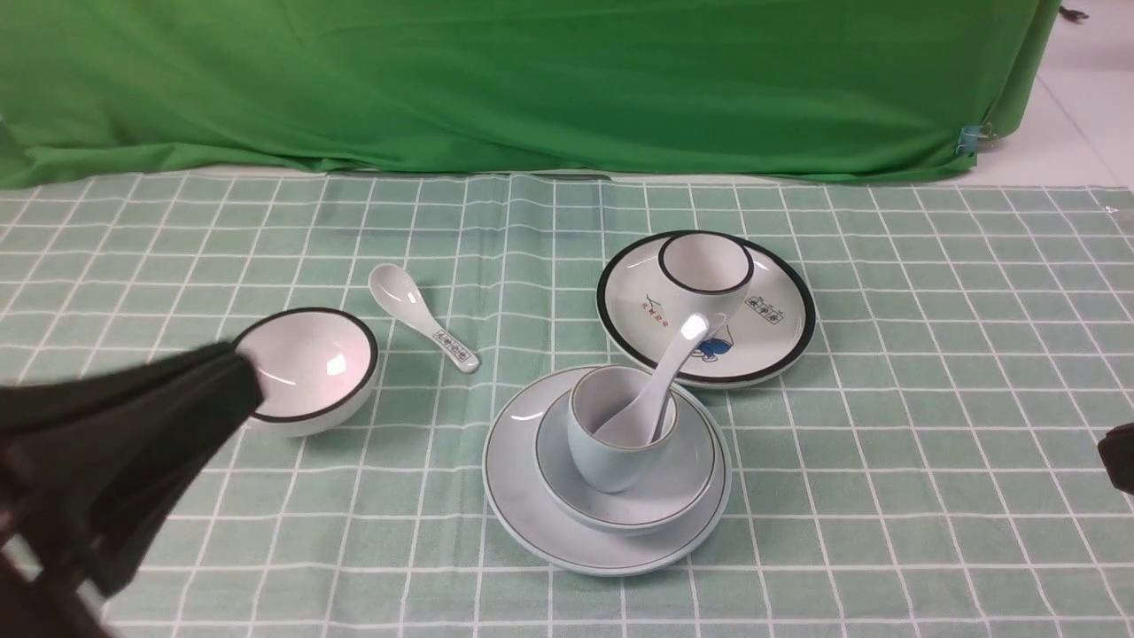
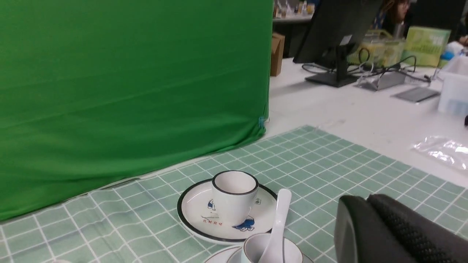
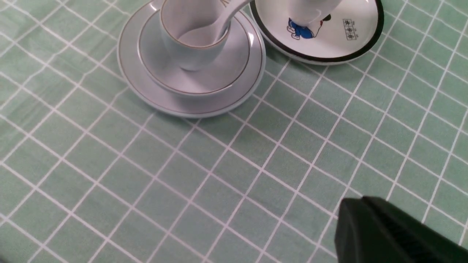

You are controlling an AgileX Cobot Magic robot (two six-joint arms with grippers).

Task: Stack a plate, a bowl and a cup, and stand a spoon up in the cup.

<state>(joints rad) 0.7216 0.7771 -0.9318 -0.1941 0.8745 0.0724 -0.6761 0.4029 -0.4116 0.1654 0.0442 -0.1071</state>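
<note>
Front view first: the plain blue-grey plate lies on the green checked cloth, and on it sits the pale shallow bowl, with the pale blue handleless cup standing inside. The plain spoon stands in that cup, its bowl end down in it and its handle leaning up over the rim toward the black-rimmed picture plate behind. A white black-rimmed cup stands on that picture plate. To the left are a white spoon with printed marks and a white black-rimmed bowl, both resting on the cloth, near each other. The left gripper looms large and blurred at the near left, apart from the stacked pieces, while only a bit of the right arm shows at the right edge. Left wrist view: the left gripper's fingers are together, with nothing between them; beyond them the plain spoon's handle rises from the pale cup, and the white cup stands on its picture plate. Right wrist view: the right gripper has its fingers together too, holding nothing, over the cloth and well apart from the stack, where the spoon leans in the cup, cup in bowl, bowl on plate.
</note>
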